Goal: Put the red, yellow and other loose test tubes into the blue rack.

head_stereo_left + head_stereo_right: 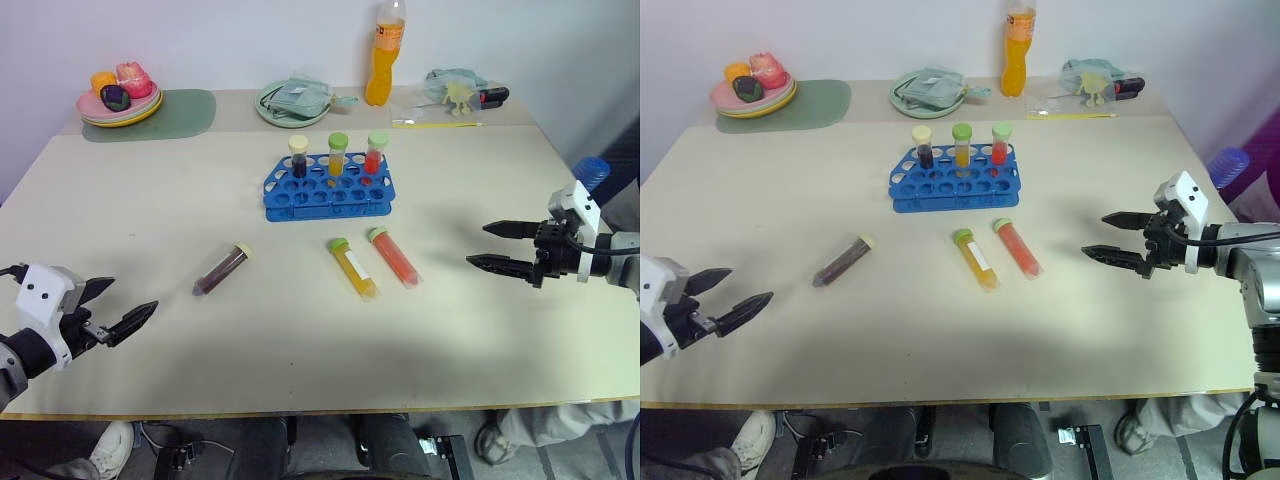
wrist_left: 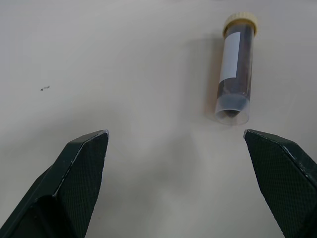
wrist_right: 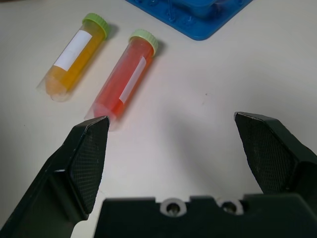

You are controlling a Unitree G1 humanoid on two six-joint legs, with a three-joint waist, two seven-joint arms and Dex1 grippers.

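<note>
Three loose tubes lying mid-frame on worktop (image 1: 120,200) below blue rack (image 1: 329,193): dark tube (image 1: 221,270), yellow tube (image 1: 353,270), red tube (image 1: 394,257). Left fingers (image 1: 112,310) lower left, right fingers (image 1: 500,247) at right, both spread wide, empty.

Place: makeshift lab test area
Evidence: blue rack (image 1: 329,187) of capped tubes, loose tubes on beige surface (image 1: 150,200), toy-food plates (image 1: 120,105), orange drink bottle (image 1: 384,55), plain wall

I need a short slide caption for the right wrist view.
Open right gripper above the table, facing loose red tube and yellow tube near the blue rack.
</note>
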